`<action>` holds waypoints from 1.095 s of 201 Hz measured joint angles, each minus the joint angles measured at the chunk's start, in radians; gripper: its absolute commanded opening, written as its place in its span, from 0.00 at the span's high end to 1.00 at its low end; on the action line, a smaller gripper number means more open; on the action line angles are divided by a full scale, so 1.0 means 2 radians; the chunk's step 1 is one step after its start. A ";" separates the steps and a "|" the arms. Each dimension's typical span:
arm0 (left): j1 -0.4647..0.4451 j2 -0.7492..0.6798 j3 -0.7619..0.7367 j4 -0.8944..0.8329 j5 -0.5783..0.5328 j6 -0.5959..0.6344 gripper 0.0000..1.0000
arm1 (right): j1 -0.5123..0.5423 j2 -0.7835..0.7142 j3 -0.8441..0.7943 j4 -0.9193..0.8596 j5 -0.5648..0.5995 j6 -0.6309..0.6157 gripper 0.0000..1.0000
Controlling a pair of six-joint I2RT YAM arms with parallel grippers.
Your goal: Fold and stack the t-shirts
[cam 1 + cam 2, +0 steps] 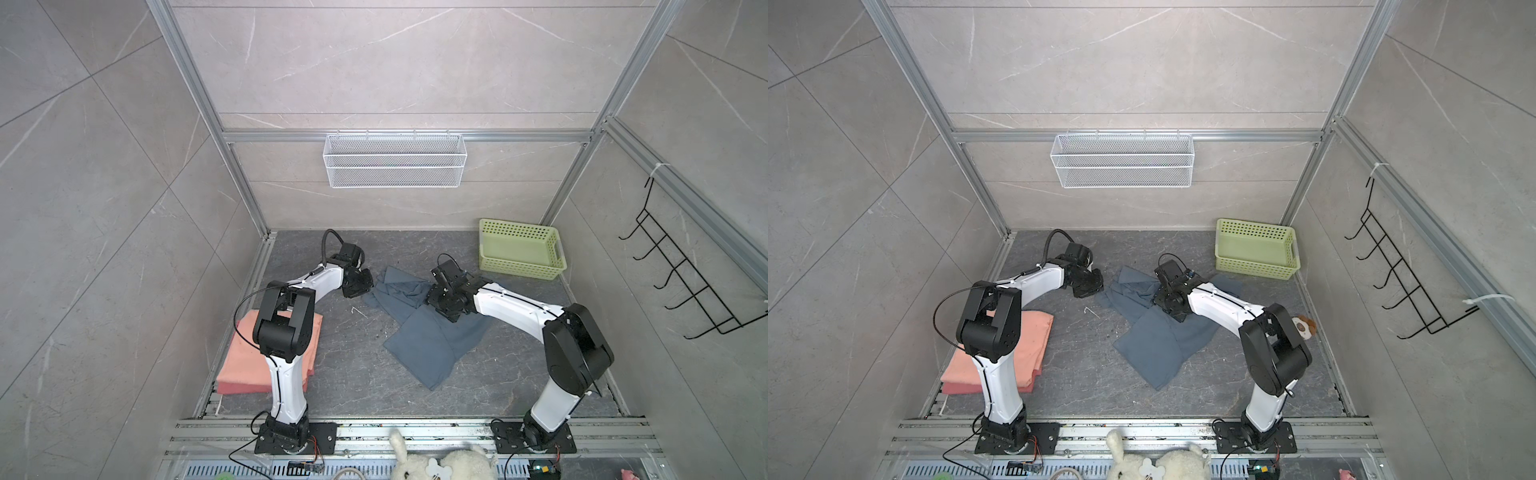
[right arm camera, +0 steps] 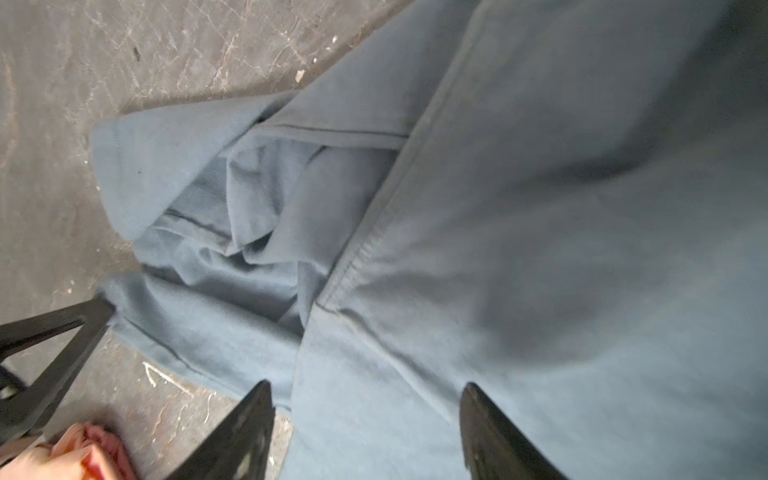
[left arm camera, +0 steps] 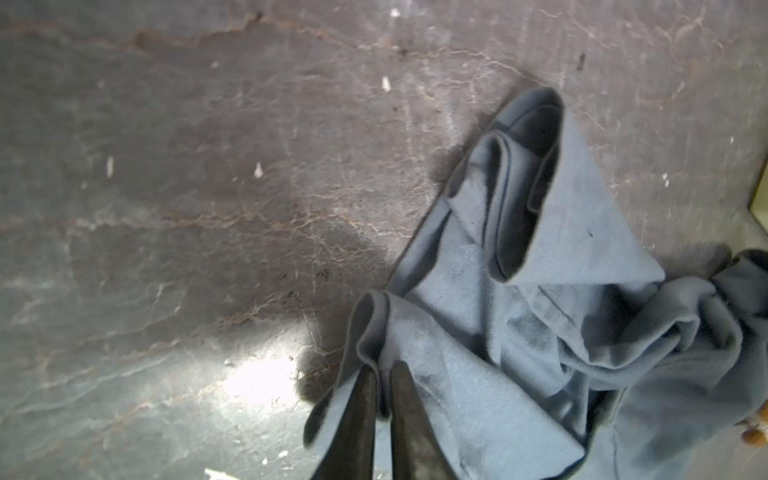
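Note:
A slate blue-grey t-shirt [image 1: 419,336] [image 1: 1154,345] lies crumpled on the dark floor, mid-right in both top views. My left gripper [image 3: 384,368] is shut on a raised fold at the shirt's left edge [image 3: 478,374]; in a top view it sits at that edge [image 1: 361,286]. My right gripper [image 2: 368,386] hangs open just over the shirt's broad flat part [image 2: 540,249], with cloth showing between its fingers and none pinched. In a top view it is above the shirt's middle [image 1: 438,299]. Folded salmon-pink t-shirts [image 1: 249,365] [image 1: 1017,357] lie stacked at the front left, partly behind my left arm.
A pale green perforated basket [image 1: 519,249] [image 1: 1254,249] stands at the back right. A small brown-and-white plush toy [image 1: 1304,326] lies by the right wall behind my right arm. A white wire basket [image 1: 395,160] hangs on the back wall and a black hook rack [image 1: 685,282] on the right wall.

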 measured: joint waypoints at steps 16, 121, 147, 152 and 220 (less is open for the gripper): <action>0.000 0.000 0.000 0.002 0.002 0.000 1.00 | 0.002 0.023 0.026 -0.005 -0.001 -0.002 0.34; 0.009 0.000 0.009 -0.005 0.020 0.000 1.00 | 0.146 0.056 0.113 -0.093 -0.019 -0.075 0.26; 0.015 0.000 0.019 -0.009 0.034 0.003 1.00 | 0.191 0.073 0.119 -0.095 -0.012 -0.083 0.26; 0.015 0.000 0.020 -0.009 0.037 0.004 1.00 | 0.198 0.079 0.120 -0.095 -0.008 -0.084 0.26; 0.027 0.001 0.027 -0.020 0.063 0.006 1.00 | 0.245 0.155 0.150 -0.129 0.067 -0.099 0.30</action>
